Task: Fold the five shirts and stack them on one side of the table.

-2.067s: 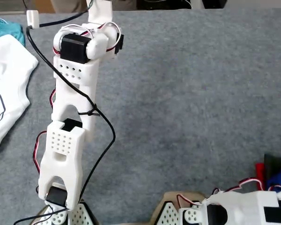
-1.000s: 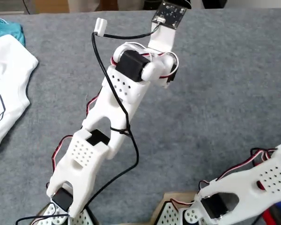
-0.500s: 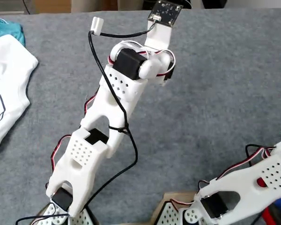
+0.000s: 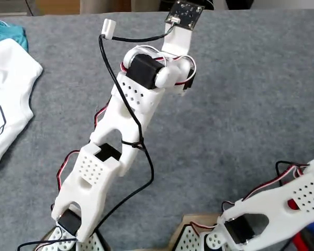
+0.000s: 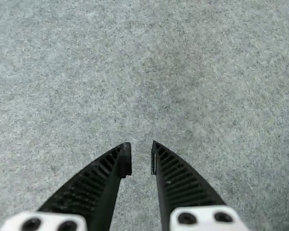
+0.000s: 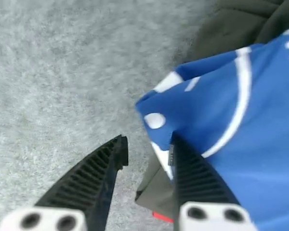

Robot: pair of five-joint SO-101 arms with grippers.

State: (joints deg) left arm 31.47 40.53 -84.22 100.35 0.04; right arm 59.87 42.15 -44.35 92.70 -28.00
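1. The right jaws are standing moderately apart and holding nothing. One jaw is resting against the edge of the blue shirt (image 6: 241,125), which is lying on a dark shirt (image 6: 231,29) at the right of the desk (image 4: 240,104). Closing here is probably risking a pinch of both layers, which would drag the pile along.
2. The left jaws are standing narrow, almost together, gripping nothing. They are hanging over bare desk, well apart from every shirt, so a shirt lifted by one corner alone is likely bunching instead of spreading.
3. A loose cable (image 4: 138,151) is looping along the left arm (image 4: 120,130) and may be risking a snag.
4. Counting shirts: one white shirt (image 4: 8,99) and one teal shirt (image 4: 8,32) are lying at the left, with the blue and the dark one at the right. A red scrap (image 6: 161,217) is peeking out beneath, possibly the fifth. Two arms are working.
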